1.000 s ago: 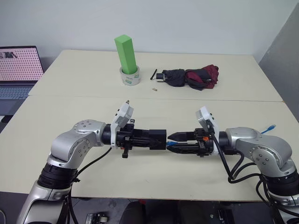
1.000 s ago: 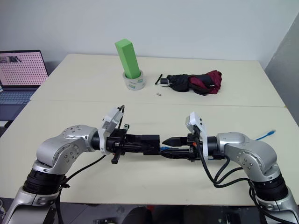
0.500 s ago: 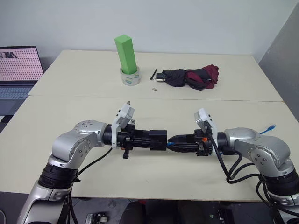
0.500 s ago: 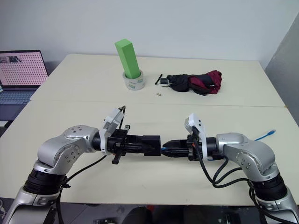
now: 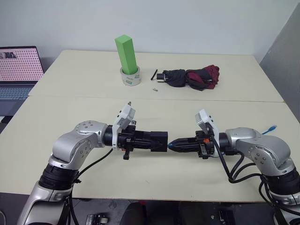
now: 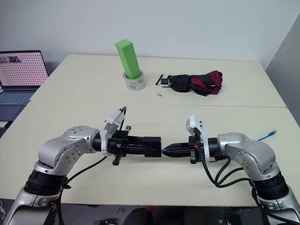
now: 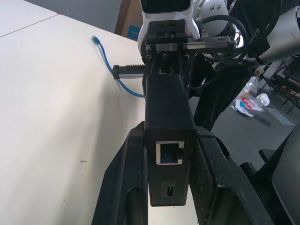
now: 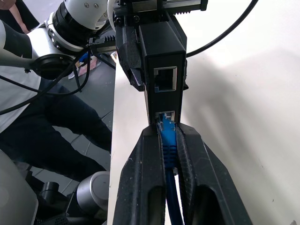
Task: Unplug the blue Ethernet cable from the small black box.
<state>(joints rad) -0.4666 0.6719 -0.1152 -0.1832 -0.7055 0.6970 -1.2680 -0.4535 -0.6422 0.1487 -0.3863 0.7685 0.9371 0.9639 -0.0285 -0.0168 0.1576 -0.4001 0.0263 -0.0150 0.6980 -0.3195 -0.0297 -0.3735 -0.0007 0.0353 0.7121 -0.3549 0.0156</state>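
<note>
Cream-coloured table, made of two tops butted along a seam, fills the scene below a pale wall. Taking the small black box as landmark: it is held above the near tabletop, midway between the two arms. Left gripper comes in from the box's left side, its two black fingers pressed against opposite faces of the box, clamping it; an empty socket on the box faces the wrist camera. Right gripper meets the box from the opposite side, its fingers pinched together on the blue Ethernet cable just behind the plug, which is seated in the lower of two sockets. From there the cable runs back along the right arm, and its free end lies on the table well to the right of the box. Beyond the box, on the far tabletop, lie a folded black-and-maroon umbrella and, to its left, a green block standing upright in a roll of tape. A laptop sits far left of the box, off the table's edge.
</note>
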